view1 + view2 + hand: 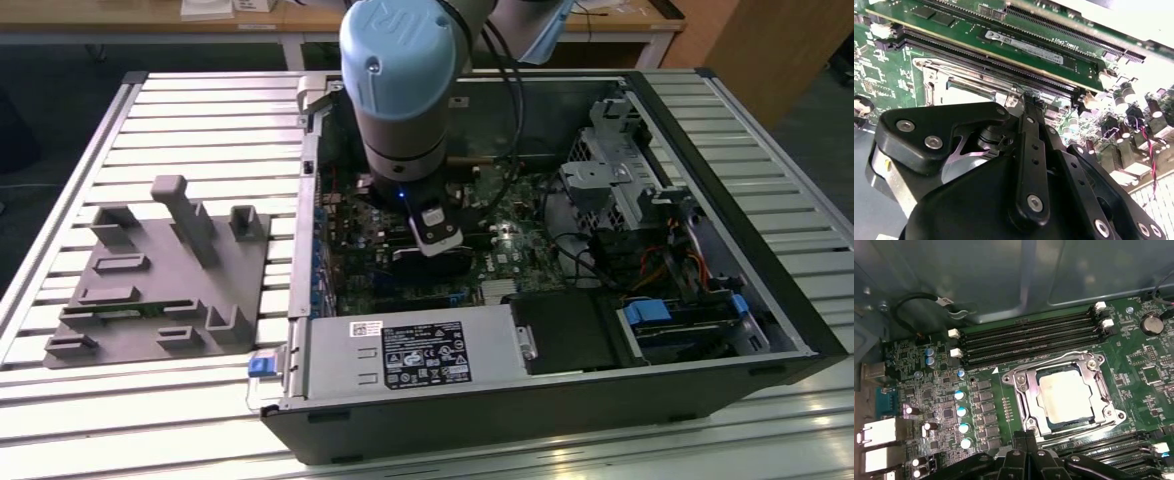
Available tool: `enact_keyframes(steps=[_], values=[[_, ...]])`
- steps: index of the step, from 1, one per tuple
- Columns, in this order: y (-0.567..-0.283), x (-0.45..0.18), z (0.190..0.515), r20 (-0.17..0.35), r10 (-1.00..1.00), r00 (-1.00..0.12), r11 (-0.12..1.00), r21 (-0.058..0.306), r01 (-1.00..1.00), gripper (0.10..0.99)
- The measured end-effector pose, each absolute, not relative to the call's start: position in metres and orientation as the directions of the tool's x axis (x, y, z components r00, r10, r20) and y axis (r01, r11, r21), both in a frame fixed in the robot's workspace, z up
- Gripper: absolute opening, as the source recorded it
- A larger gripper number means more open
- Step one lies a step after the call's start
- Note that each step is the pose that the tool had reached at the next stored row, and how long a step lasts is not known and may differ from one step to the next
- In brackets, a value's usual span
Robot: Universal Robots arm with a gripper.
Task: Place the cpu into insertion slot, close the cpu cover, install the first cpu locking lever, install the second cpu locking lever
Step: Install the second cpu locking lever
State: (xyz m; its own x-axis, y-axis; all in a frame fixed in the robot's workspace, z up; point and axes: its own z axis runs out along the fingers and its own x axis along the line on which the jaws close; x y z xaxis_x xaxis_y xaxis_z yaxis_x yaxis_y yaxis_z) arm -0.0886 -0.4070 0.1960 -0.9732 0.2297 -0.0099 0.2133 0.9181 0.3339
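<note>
In the first wrist view's middle, the cpu (1066,393) sits in the insertion slot (1026,405) under the cpu cover (1102,392), and the gripper (1026,437) (fingers pressed together) pokes up at the bottom edge.

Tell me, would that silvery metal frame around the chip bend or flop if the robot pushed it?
Probably not floppy: the cpu cover looks like thin stamped metal, so likely springy but stiff. It lies flat around the cpu, so a push would probably pivot it rather than slide it. Its bare metal may be slippery.
</note>
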Motion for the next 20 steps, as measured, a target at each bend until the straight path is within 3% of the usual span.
enact_keyframes(steps=[10,20], values=[[-0.4054,-0.0887,0.1934,-0.004,0.230,-0.973,0.909,0.359,0.213,0.106],[-0.4053,-0.0886,0.1893,-0.004,0.230,-0.973,0.910,0.356,0.213,0.106]])
